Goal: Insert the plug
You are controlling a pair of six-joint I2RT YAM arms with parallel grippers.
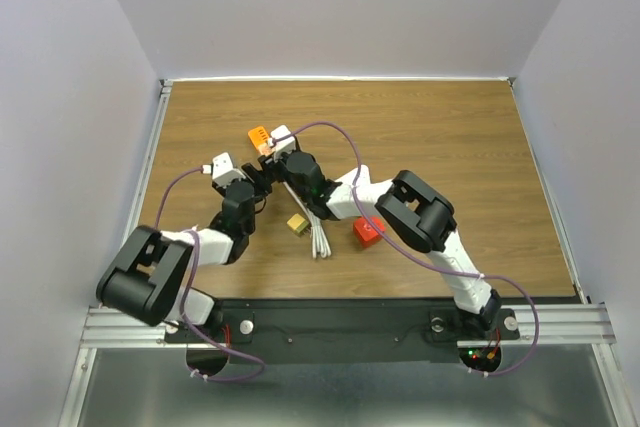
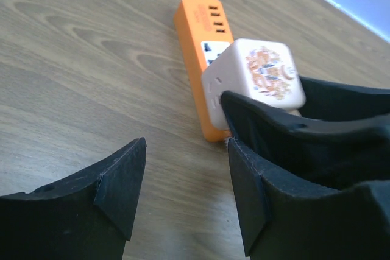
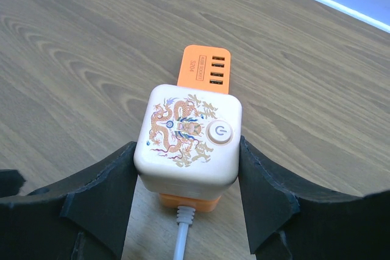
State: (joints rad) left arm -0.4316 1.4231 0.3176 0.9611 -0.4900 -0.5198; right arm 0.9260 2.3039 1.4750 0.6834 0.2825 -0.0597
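Note:
An orange power strip (image 3: 204, 65) lies flat on the wooden table, and its white cable (image 3: 181, 235) runs toward the camera. A white cube plug (image 3: 189, 135) with a dragon print and a power button sits on top of the strip's near end. My right gripper (image 3: 187, 150) is shut on the cube, one finger on each side. In the left wrist view, my left gripper (image 2: 186, 150) is open and empty over bare wood, just left of the cube (image 2: 256, 80) and the strip (image 2: 198, 22). From above, both grippers meet at the strip (image 1: 259, 135).
A yellow block (image 1: 297, 224), a red block (image 1: 367, 232) and a bundle of white cable (image 1: 320, 237) lie on the table near the arms. The table's far edge meets a pale wall.

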